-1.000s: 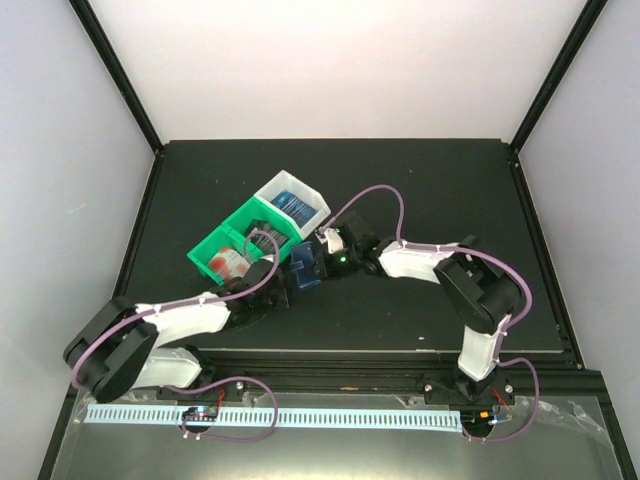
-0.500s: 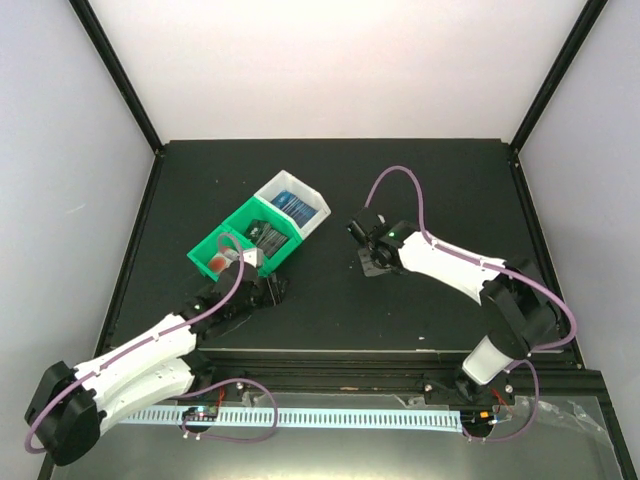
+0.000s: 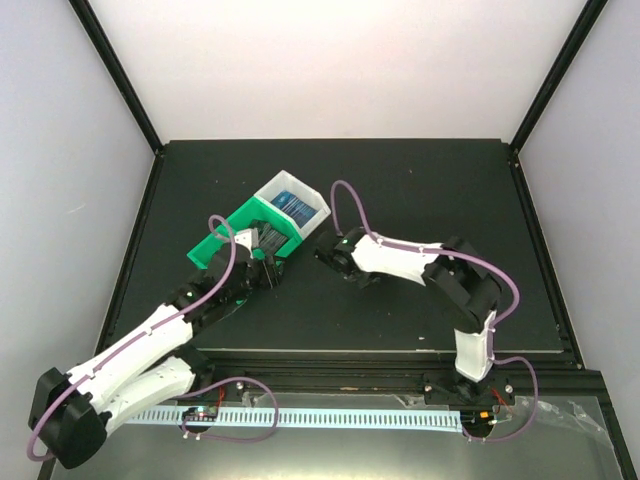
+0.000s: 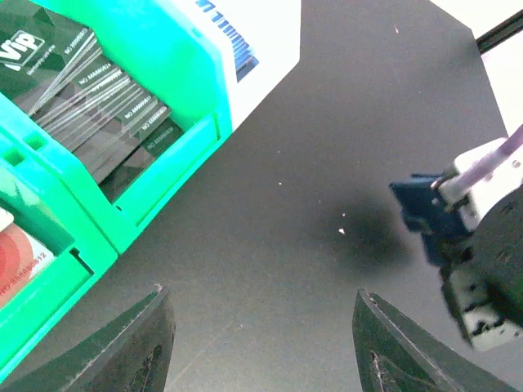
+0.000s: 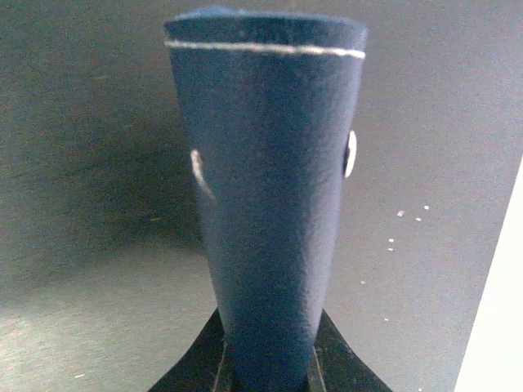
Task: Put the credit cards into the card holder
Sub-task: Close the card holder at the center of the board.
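L claw (image 4: 261, 359) gapes wide, empty, over counter (image 4: 286, 245) at 5 o'clock of green-white bin (image 4: 163, 73). Cards (image 4: 98, 106) sit in bin's compartments. R claw (image 5: 265, 374) pinched tight on dark blue wallet (image 5: 265, 204), at bin's 3 o'clock.

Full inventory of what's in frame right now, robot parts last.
table: one, black, under everything
bin: one, green with a white end section, three compartments, left of centre
dark cards: several, black, middle compartment
blue cards: several, blue, white compartment
red-and-white card: at least one, far green compartment
card holder: one, dark blue, right of the bin, in the right hand
left hand: one, black, open and empty, beside the bin
right hand: one, black, shut on the card holder
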Robot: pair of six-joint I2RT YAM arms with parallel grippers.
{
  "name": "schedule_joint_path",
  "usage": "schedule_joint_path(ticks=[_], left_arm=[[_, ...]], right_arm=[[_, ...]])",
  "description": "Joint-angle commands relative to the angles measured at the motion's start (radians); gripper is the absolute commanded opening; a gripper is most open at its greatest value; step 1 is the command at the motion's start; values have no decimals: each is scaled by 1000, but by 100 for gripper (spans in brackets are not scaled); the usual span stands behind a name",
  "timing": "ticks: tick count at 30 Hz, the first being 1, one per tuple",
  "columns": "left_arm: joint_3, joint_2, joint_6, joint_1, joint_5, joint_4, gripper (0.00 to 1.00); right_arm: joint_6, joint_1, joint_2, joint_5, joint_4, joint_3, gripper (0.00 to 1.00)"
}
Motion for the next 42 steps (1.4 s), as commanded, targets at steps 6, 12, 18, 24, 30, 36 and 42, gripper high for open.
schedule_joint_path(ticks=[6,12,18,24,30,36,42], left_arm=[[86,27,49,71,71,-27,65],[87,73,66,74,173,-8,70],[40,155,56,56,280,101,72],[27,323,-17,-18,332,266,73],[70,511,-55,-102,319,352,72],[123,631,-69,-129,318,361,71],[181,750,-87,-152,316,366,65]], right_arm=[[-87,62,-113,-376,224,-39,29],[-115,37,-222,-570,326,-73,46],[-96,-68,-348,-597,427,-168,48],[-121,-153,-381,-592,453,-252,51],[-137,-180,-344,-653,522,-296,52],[-128,-191,-255,-637,542,-276,49],[-130,-191,-196,-640,545,-257,40]])
